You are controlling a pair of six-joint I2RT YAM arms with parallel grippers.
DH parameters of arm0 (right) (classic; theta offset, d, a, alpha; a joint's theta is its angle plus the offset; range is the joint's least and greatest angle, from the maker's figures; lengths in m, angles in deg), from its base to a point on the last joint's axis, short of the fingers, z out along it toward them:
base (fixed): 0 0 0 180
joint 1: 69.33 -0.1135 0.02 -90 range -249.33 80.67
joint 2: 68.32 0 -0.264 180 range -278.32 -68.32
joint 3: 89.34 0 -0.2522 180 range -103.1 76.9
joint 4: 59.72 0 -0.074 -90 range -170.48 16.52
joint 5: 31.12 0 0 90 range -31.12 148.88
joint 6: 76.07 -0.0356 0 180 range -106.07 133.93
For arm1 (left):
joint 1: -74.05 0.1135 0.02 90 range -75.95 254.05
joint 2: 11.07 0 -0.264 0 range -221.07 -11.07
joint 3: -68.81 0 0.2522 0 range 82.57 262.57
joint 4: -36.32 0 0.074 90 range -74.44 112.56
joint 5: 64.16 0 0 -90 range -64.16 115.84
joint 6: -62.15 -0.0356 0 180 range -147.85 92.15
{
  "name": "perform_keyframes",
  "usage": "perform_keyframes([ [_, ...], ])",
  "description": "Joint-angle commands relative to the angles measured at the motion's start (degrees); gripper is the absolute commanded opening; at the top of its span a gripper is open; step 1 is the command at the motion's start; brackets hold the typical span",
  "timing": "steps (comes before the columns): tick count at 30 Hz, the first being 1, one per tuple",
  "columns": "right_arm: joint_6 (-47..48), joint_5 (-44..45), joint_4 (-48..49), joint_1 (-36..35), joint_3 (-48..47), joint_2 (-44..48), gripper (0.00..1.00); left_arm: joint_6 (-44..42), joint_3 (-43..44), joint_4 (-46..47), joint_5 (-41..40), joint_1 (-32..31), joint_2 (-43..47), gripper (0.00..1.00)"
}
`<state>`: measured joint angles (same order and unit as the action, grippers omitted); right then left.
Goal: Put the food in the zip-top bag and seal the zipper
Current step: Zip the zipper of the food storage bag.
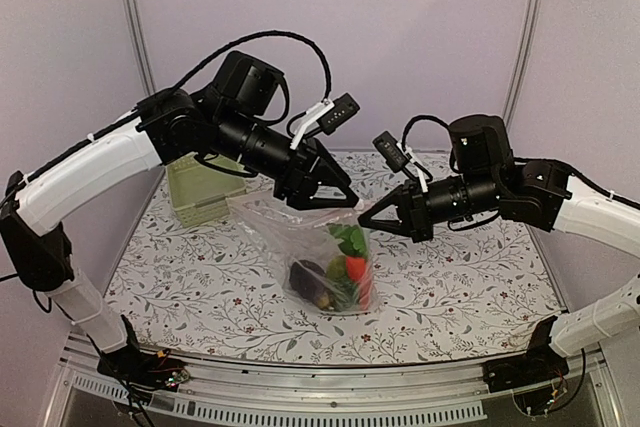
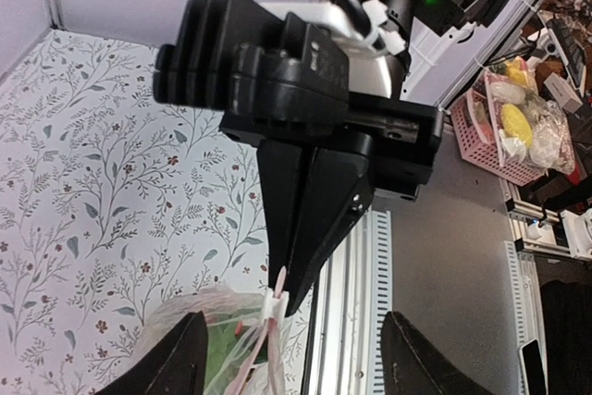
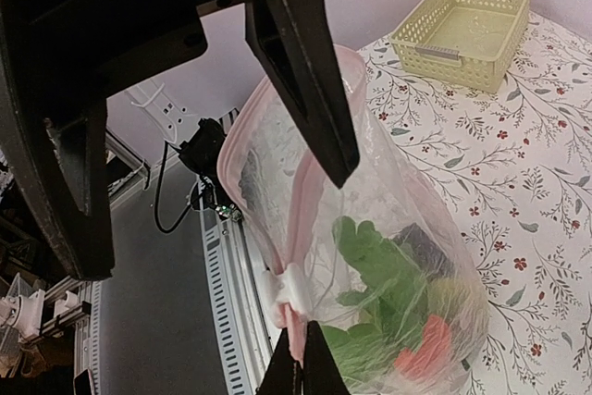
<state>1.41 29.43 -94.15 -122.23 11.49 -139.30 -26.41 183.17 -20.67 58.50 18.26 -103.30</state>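
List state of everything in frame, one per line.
Bag: upright, held by its top edge.
Zipper: mouth looks unsealed.
Food: inside the bag, at the bottom.
Left claw: open, at the bag's top edge.
Right claw: shut on the zipper beside its slider.
Basket: empty, on the table.

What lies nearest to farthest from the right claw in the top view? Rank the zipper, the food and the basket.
1. zipper: pinched at the tip of the right claw.
2. food: low in the bag, toward the near edge.
3. basket: far across, at the back.
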Motion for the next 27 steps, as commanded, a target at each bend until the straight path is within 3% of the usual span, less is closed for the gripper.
perform_keyframes([
  [1,0.8,0.5,-1.7,-0.6,-1.4,-0.3,0.0,-0.9,1.5,-1.5,0.7,-0.9,-1.5,0.6],
  [5,0.9,0.4,-1.4,-0.6,-1.4,0.0,0.0,-1.1,1.7,-2.0,1.3,-0.9,-2.5,0.52],
  [16,0.6,-0.3,-0.8,-0.7,-0.8,1.2,0.0,-0.8,1.7,-1.0,1.0,-0.8,-4.4,0.47],
  [27,0.5,0.5,-0.8,-0.7,-0.1,2.1,0.0,-0.2,1.6,0.4,2.8,-0.8,-5.0,0.29],
])
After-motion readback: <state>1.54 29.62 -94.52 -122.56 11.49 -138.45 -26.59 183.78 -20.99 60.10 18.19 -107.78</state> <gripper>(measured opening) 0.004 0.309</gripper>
